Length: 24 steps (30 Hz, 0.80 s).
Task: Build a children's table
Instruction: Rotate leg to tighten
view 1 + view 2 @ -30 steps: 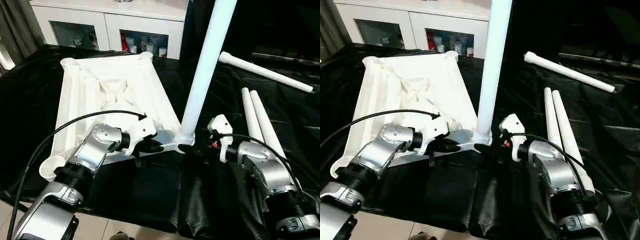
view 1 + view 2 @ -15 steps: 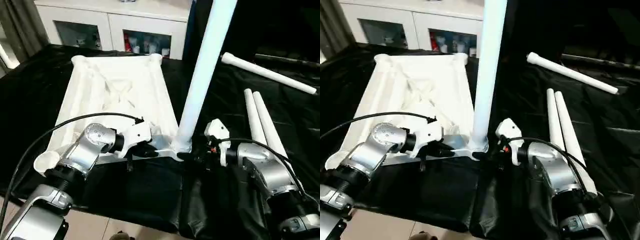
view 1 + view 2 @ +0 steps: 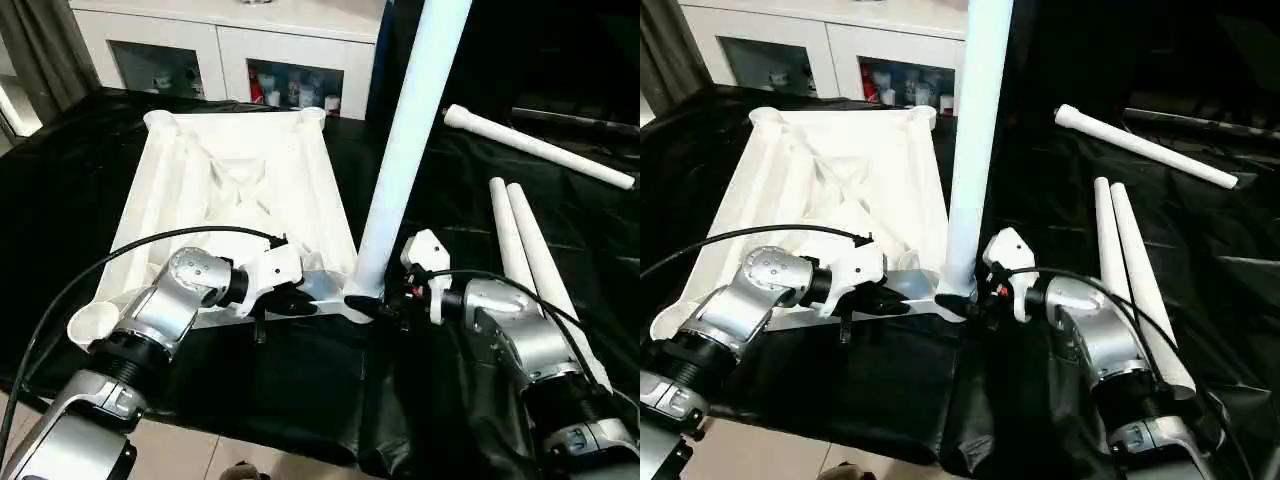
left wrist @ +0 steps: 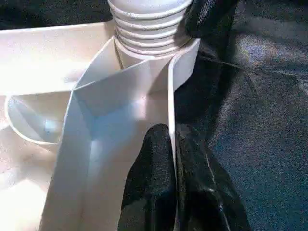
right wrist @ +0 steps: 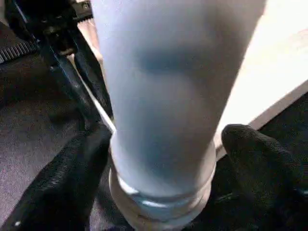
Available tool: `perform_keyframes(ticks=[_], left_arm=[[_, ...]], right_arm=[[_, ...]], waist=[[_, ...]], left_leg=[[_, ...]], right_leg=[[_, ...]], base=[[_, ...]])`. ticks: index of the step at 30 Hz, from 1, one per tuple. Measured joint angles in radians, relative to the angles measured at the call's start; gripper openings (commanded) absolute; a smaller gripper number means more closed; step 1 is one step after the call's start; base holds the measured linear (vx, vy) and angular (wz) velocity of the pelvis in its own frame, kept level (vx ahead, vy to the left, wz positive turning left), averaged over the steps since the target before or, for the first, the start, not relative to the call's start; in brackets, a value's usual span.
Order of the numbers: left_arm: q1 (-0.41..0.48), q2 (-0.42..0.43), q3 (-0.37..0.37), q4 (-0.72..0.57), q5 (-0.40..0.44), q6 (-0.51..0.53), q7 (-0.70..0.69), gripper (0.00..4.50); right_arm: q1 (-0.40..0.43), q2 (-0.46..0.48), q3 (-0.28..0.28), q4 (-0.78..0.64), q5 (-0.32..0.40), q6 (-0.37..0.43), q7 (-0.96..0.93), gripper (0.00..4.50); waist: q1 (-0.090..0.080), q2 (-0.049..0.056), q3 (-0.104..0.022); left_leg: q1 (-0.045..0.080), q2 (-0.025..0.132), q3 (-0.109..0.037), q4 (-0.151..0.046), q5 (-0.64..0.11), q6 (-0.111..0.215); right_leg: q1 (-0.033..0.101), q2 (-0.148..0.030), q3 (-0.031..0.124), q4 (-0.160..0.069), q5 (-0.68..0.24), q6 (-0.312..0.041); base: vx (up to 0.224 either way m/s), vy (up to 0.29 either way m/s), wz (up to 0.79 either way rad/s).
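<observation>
The white tabletop (image 3: 230, 190) lies upside down on black cloth, ribs up. One white leg (image 3: 400, 150) stands upright in its near right corner socket, its ribbed end (image 4: 151, 29) seated there. My left gripper (image 4: 171, 132) is shut on the tabletop's near rim, one finger on each side of the thin wall. My right gripper (image 3: 375, 305) is open at the foot of the upright leg. Its fingers (image 5: 255, 154) straddle the tube, one against it and the other a little apart. Two loose legs (image 3: 525, 250) lie side by side to the right, and a third leg (image 3: 540, 148) lies farther back.
A white cabinet with glass doors (image 3: 230, 50) stands behind the work. Black cloth (image 3: 300, 390) covers the surface and drops off at the near edge. The empty near left socket (image 3: 95, 325) sits close to my left forearm. A black cable (image 3: 120, 260) arcs over that arm.
My right gripper has moved left, closing in on the foot of the upright leg. The left gripper has kept its hold on the rim. The camera has shifted a little.
</observation>
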Motion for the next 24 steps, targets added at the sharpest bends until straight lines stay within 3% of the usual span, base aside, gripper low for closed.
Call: perform_keyframes(ticks=[10, 17, 20, 24], left_arm=[[0.002, 0.001, 0.001, -0.002, 0.0, 0.001, 0.001, 0.0], [0.002, -0.003, 0.002, 0.002, 0.002, 0.005, 0.021, 0.0], [-0.013, -0.036, 0.016, 0.043, 0.01, 0.033, 0.089, 0.0], [-0.073, -0.136, 0.038, 0.133, 0.027, 0.109, 0.248, 0.0]], right_arm=[[0.0, 0.003, 0.005, 0.014, -0.001, -0.026, 0.01, 2.89], [-0.003, 0.01, 0.003, 0.036, -0.002, -0.04, -0.002, 2.74], [-0.023, 0.056, -0.015, 0.088, -0.011, -0.037, -0.114, 2.72], [-0.073, 0.156, -0.085, 0.179, -0.024, -0.007, -0.385, 2.72]], waist=[[0.0, 0.0, 0.0], [0.0, -0.001, 0.0], [-0.009, -0.001, -0.001], [-0.024, -0.004, 0.0]], left_leg=[[0.0, 0.0, 0.0, 0.0, 0.0, 0.0], [0.001, 0.0, 0.0, 0.0, 0.0, 0.0], [0.008, 0.0, 0.0, 0.001, 0.0, 0.0], [0.01, 0.0, 0.0, 0.001, 0.003, -0.004]], right_leg=[[0.0, 0.0, 0.0, 0.0, 0.0, 0.0], [0.001, 0.0, 0.0, 0.0, 0.0, 0.0], [0.007, 0.0, 0.0, 0.001, 0.001, -0.001], [0.008, 0.0, 0.0, 0.0, -0.001, 0.002]], base=[[0.0, 0.0, 0.0], [0.0, 0.0, 0.0], [0.0, 0.0, 0.0], [0.0, 0.0, 0.0]])
